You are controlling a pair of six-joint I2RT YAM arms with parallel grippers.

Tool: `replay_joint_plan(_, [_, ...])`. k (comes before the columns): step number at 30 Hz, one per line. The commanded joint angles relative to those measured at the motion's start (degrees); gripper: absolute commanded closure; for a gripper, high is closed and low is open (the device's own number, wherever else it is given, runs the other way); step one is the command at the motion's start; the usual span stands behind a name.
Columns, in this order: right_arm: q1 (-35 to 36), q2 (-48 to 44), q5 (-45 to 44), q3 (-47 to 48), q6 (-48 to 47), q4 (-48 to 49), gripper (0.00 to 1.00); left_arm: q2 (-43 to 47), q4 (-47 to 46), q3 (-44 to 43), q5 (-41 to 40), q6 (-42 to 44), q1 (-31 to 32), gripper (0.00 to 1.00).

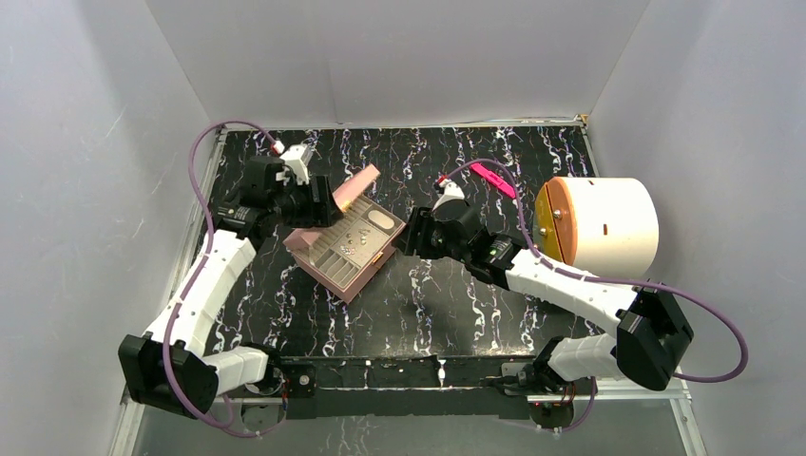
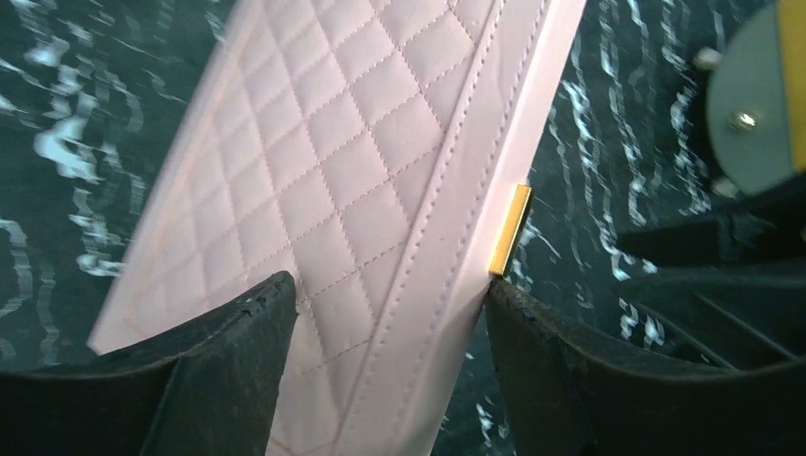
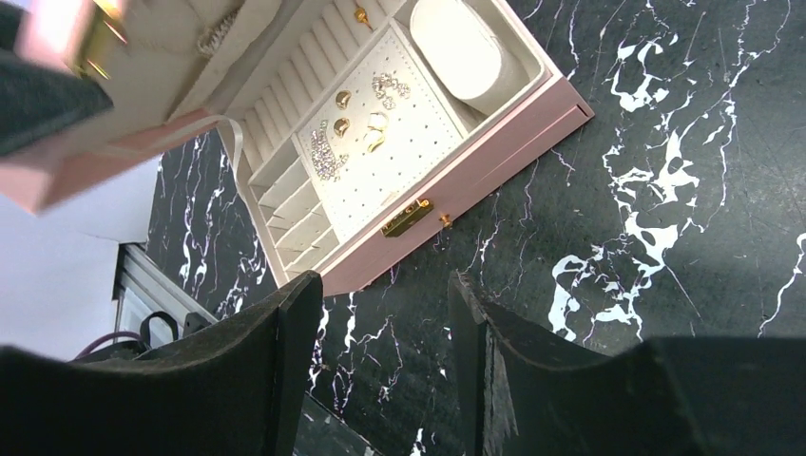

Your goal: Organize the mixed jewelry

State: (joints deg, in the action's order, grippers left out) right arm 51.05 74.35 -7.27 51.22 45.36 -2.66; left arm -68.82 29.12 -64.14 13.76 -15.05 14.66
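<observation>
The jewelry (image 1: 354, 239) lies inside the open pink box (image 1: 328, 269), left of centre in the top view. It is scattered on the pale perforated panel between the ring slots and the oval cushion (image 3: 456, 47). From my right gripper (image 1: 409, 237) the pieces lie to the left and very slightly up in that frame, just past the box's front wall. The box's long axis runs diagonally, from lower left to upper right.

My right wrist view gives the detail the top view cannot. There I can make out the jewelry (image 3: 371, 141) as gold studs, a ring and silvery clusters. They sit directly above the gap of the right gripper (image 3: 380, 351), beyond the gold clasp (image 3: 409, 217). Its jaws stand well apart and hold nothing.

My left gripper (image 1: 318, 201) is at the raised lid (image 1: 356, 188), upper left of the box. In the left wrist view the quilted lid (image 2: 361, 171) fills the space between the fingers (image 2: 228, 351). One pad is on the quilted face and the other is against the rim, just below the gold plate (image 2: 508, 228). I judge the left gripper (image 2: 390, 313) to be part open at the lid, propping it open. That view shows no jewelry at all.

So the right arm is both free and nearer, and I judge the next reach to be its job. It would be a short advance over the front wall and down onto one piece. The pieces lie close together and are far smaller than the pads, so catching a neighbour is my worry.
</observation>
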Motion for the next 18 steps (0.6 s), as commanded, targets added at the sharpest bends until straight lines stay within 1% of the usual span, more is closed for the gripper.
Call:
replay_joint_plan(1, [-0.2, -1.1, -2.5, 1.3, 1.2, 1.4, 0.41, 1.2, 2.4, 4.0, 11.9, -1.7, 0.9, 0.27])
replay_joint_plan(3, [-0.2, -0.6, -4.1, 1.6, 2.0, 0.3, 0.43, 2.1, 2.0, 5.1, 15.0, -0.9, 0.9, 0.25])
replay_joint_plan(9, [-0.2, 1.6, -5.4, 3.2, 1.3, -2.4, 0.44, 3.2, -0.7, 9.3, 15.5, -2.5, 0.8, 0.24])
replay_joint_plan(13, [-0.4, 3.6, -4.8, 5.8, -4.2, -4.5, 0.43, 3.4, -2.1, 10.8, 13.8, -5.9, 1.0, 0.29])
replay_joint_plan(15, [-0.9, 5.3, -4.4, 8.9, -7.7, -6.5, 0.39, 4.7, -4.9, 12.1, 12.9, -9.3, 1.0, 0.32])
replay_joint_plan(17, [-1.9, 7.6, -4.5, 12.1, -8.9, -8.5, 0.33, 6.3, -8.3, 13.5, 12.3, -12.8, 1.5, 0.35])
replay_joint_plan(18, [-2.9, 8.7, -3.8, 13.3, -9.3, -8.8, 0.31, 6.7, -8.8, 13.6, 10.5, -13.5, 2.2, 0.38])
